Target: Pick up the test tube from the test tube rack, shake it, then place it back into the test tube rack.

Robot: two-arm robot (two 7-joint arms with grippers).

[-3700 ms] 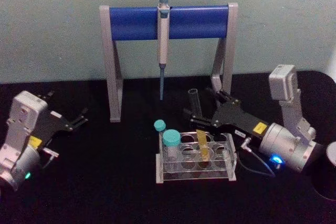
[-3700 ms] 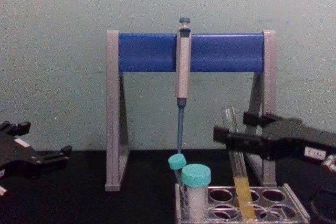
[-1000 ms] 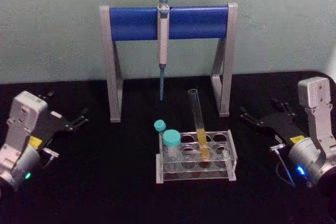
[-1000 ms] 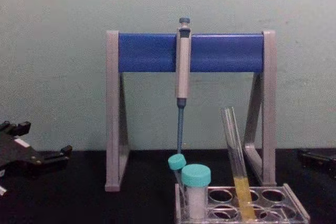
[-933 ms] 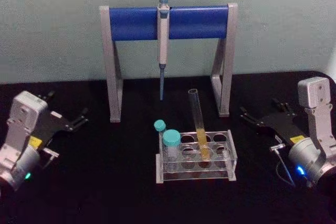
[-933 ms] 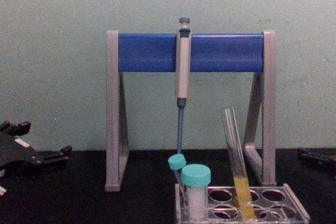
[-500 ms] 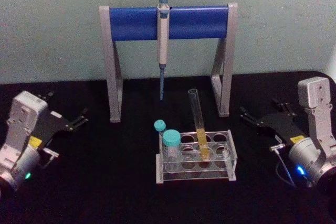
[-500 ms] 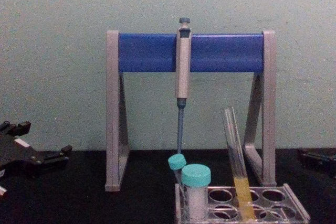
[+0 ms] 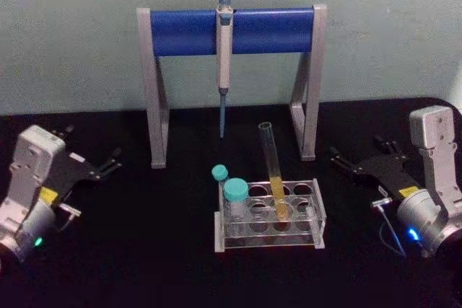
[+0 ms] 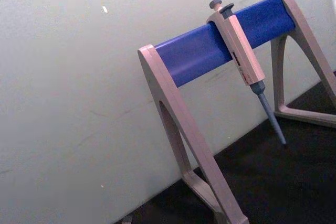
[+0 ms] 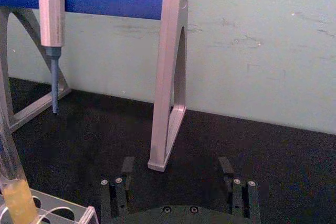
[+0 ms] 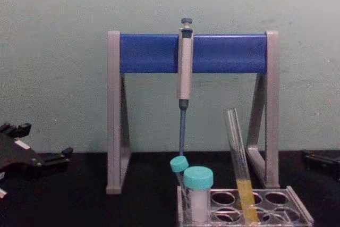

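Note:
The test tube (image 9: 272, 167), clear glass with yellow liquid in its lower part, leans in a front hole of the low clear test tube rack (image 9: 317, 225). In the chest view the test tube (image 12: 238, 158) tilts left above the test tube rack (image 12: 300, 213). My right gripper (image 9: 354, 151) rests open to the right of the rack, apart from the tube. The right wrist view shows its fingers (image 11: 127, 167) spread with nothing between them, and the test tube (image 11: 11, 182) off to one side. At the table's left side my left gripper (image 9: 94, 146) is parked open.
Two teal-capped vials (image 9: 235, 191) stand in the rack's left end. Behind the rack is a tall grey-and-blue pipette stand (image 9: 180, 30) with a pipette (image 9: 224, 55) hanging from its bar. The black table has free room on both sides of the rack.
Since the earliest frames, my right gripper has drawn back to the right. The tube stays leaning in the rack. Over the last second nothing moves.

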